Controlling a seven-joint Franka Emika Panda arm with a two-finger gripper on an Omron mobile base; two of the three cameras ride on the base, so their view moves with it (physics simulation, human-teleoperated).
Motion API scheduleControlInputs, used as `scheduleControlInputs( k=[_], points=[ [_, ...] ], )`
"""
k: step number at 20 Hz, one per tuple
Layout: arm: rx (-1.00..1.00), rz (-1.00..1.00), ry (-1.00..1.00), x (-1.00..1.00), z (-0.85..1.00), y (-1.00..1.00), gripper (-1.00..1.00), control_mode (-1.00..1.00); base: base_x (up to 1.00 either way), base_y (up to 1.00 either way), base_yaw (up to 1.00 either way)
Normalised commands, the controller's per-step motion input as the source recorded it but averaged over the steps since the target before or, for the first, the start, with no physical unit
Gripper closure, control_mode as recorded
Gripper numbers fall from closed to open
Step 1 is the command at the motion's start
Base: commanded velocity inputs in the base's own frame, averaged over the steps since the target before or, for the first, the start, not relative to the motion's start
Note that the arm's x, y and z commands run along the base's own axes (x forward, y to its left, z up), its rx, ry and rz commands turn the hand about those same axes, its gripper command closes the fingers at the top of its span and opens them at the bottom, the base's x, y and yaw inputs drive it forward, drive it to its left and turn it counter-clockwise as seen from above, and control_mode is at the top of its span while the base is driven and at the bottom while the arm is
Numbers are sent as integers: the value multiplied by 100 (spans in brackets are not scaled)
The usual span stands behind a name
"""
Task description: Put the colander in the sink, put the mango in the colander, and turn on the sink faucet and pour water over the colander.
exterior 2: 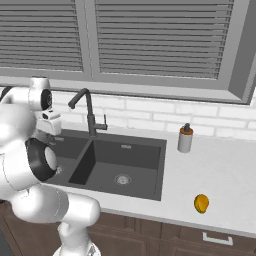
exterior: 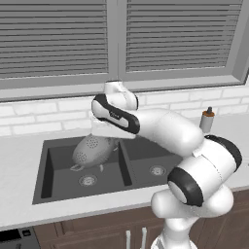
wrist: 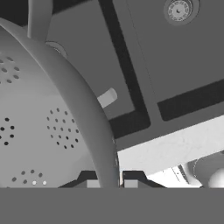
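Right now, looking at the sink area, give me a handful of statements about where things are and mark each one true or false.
1. The colander hangs tilted over the left basin of the sink. True.
2. The mango is already in the colander. False: it lies on the counter, right of the sink.
3. The gripper is shut on the colander's rim, one of the fingers on each side. True.
4. Water is running from the sink faucet. False: no water shows at the spout.
5. The soap bottle stands inside the right basin. False: it stands on the counter behind the sink's right corner.
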Motion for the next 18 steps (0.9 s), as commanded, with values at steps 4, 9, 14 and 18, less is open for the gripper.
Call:
scheduleControlInputs(
  k=[4,9,14,18],
  points=[
    [-10,10,-1,29,-40,14,100,-100,0,0,0],
    [-2,10,-1,38,-48,23,100,-100,0,0,0],
    [0,6,-1,28,-52,34,100,-100,0,0,0],
    [0,2,0,37,-48,41,100,-100,0,0,0]
  ],
)
